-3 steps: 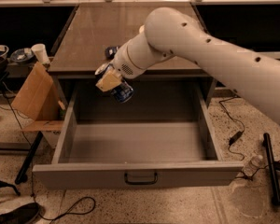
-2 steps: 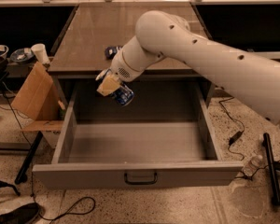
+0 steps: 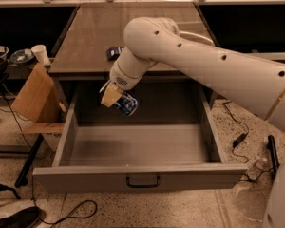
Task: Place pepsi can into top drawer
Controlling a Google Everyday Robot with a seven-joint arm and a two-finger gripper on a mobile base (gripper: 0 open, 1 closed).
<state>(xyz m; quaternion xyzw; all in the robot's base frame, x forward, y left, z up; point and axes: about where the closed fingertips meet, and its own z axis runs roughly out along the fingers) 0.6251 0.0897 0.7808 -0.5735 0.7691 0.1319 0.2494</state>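
**Gripper** [image 3: 117, 100]: at the end of the white arm [image 3: 204, 65], which comes in from the 3 o'clock edge of the view. It hangs in the air over the rear left part of the open drawer, just below the front edge of the countertop. Its tan fingers [image 3: 109, 95] are pinched on the can.

**Pepsi can** [image 3: 127, 104]: dark blue with light markings, tilted. It is held at 4 o'clock of the gripper, clear of the drawer floor.

**Top drawer** [image 3: 85, 178]: pulled out, with a plain grey inside. The can is above its back left quarter. The dark handle [image 3: 142, 181] is centred on the front panel, at 6 o'clock of the can.

**Countertop** [image 3: 90, 32]: brown, at 12 o'clock of the gripper.

**Snack packet** [image 3: 115, 52]: dark blue, lying flat on the countertop beside the arm.

**Cardboard box** [image 3: 33, 94]: at 9 o'clock, leaning beside the drawer's left wall.

**White cup** [image 3: 40, 54]: at 10 o'clock, above the box.

**Plastic bottle** [image 3: 258, 167]: on the speckled floor at 4 o'clock.

**Shoe** [image 3: 16, 217]: on the floor at 7 o'clock.
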